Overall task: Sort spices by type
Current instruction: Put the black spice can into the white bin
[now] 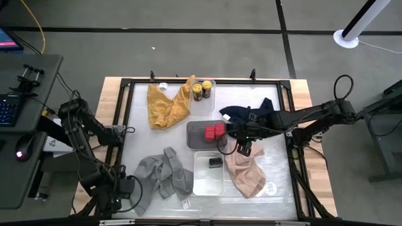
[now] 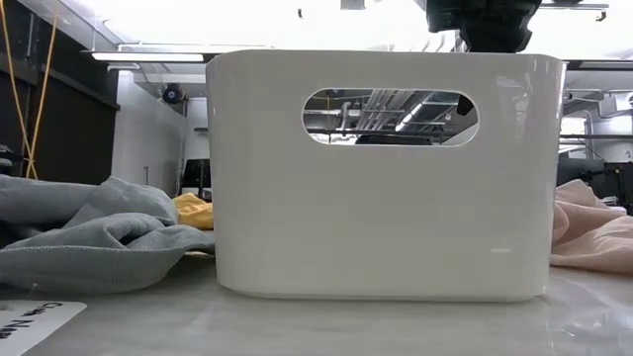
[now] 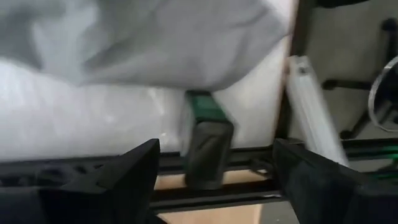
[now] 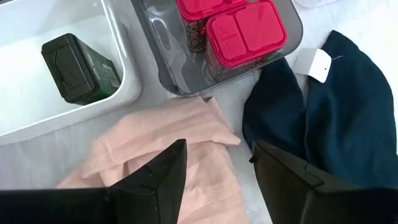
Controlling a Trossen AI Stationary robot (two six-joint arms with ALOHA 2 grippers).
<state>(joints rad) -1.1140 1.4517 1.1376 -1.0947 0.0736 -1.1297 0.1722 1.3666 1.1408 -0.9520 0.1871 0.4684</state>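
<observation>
At the near edge of the table, the left gripper [image 3: 214, 165] moves by the corner, its two dark fingers spread wide with nothing between them, next to the crumpled grey cloth [image 1: 164, 176]. Just beyond, toward the middle, stands the white plastic rectangular bin [image 1: 196, 182], and inside it, near its far end, sits one flat black spice tin [image 1: 215, 162]; a second black tin shows by the grey cloth. In the low view this bin's white wall fills most of the picture. Beside the bin lies the pale pink folded cloth [image 1: 248, 172], with a white tag at its near end. The right gripper [image 4: 214, 171] hangs above this pink cloth, fingers parted and empty, just beside the bin and the tray behind it. That clear grey plastic tray [image 1: 195, 136] lies just behind the white bin and holds the two red-lidded boxy spice tins [image 1: 213, 132], side by side and touching. Next to the tray, under the right arm, is the navy blue cloth [image 1: 242, 114]. Farthest off, in a small clear tray [image 1: 210, 89] at the table's back edge, the two dark round jars with yellow lids [image 1: 201, 90] stand together, with the mustard yellow cloth [image 1: 166, 105] bunched just beside them.
</observation>
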